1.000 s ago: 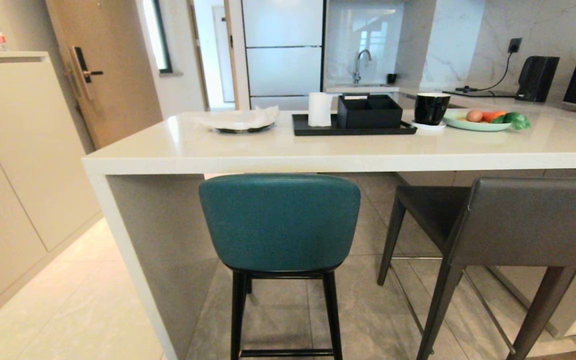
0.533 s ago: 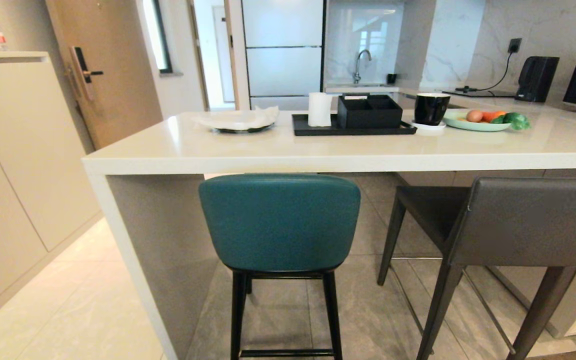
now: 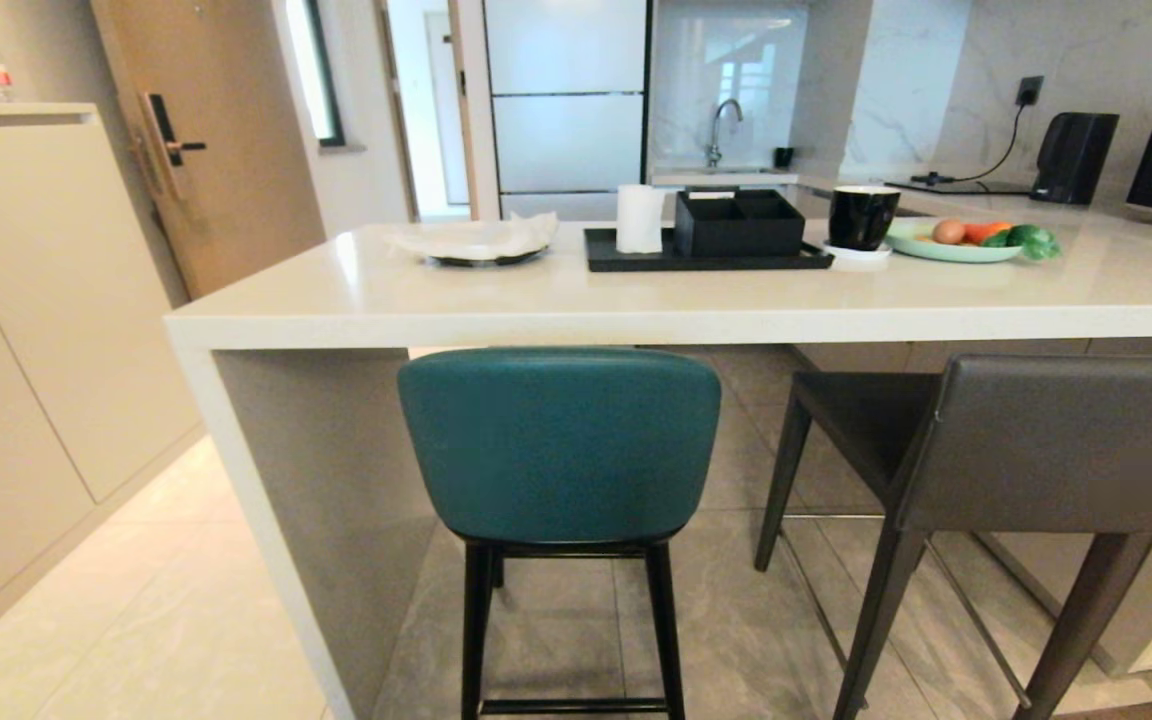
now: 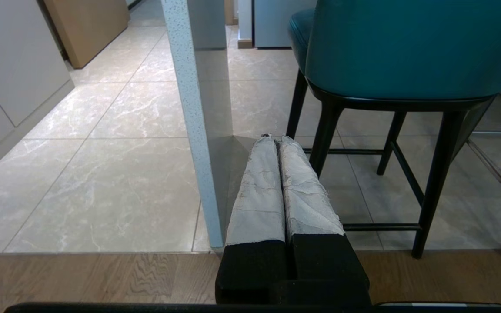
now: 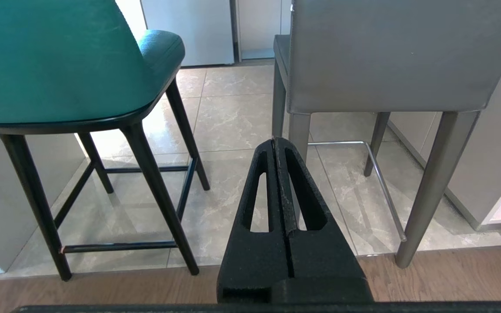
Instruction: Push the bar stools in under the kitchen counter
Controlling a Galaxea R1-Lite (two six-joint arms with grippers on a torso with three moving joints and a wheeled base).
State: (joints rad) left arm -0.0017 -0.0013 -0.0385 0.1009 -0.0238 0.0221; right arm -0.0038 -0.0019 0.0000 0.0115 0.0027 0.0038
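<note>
Kitchen counter (image 3: 636,300): long cream slab across the scene, slab side leg at its left end, grey panel inside the leg. Seen from the left wrist cam, that leg's speckled edge (image 4: 192,130) stands just left of the teal stool.

Teal stool (image 3: 558,445): near side of counter, toward the left end. Rounded back faces the robot; top of back sits right at the slab's lower edge, thin black legs on the grey tiles. Seat looks to reach under the slab, back still out on the near side.

Grey stool (image 3: 1036,440): right of the teal one, apart from it, turned at an angle. Seat points far-left under the counter; boxy back well out on the near side, tapered legs on tile.

Left gripper (image 4: 275,138): clenched, cloth-wrapped fingers (image 4: 259,187) pressed flat together, nothing between them. Held low and level over the wood floor strip, aimed at the gap btw. counter leg and teal stool legs, touching neither.

Right gripper (image 5: 275,140): clenched too, black fingers (image 5: 255,191) tip to tip, empty. Low and level, aimed btw. the two stools, nearer the grey stool's front leg, no contact.

Neither arm shows in the head cam.

On the counter top, far side: black tray (image 3: 706,258) w/ box and paper roll, black cup (image 3: 862,216), plate of veg (image 3: 956,244), covered dish (image 3: 481,242).
</note>
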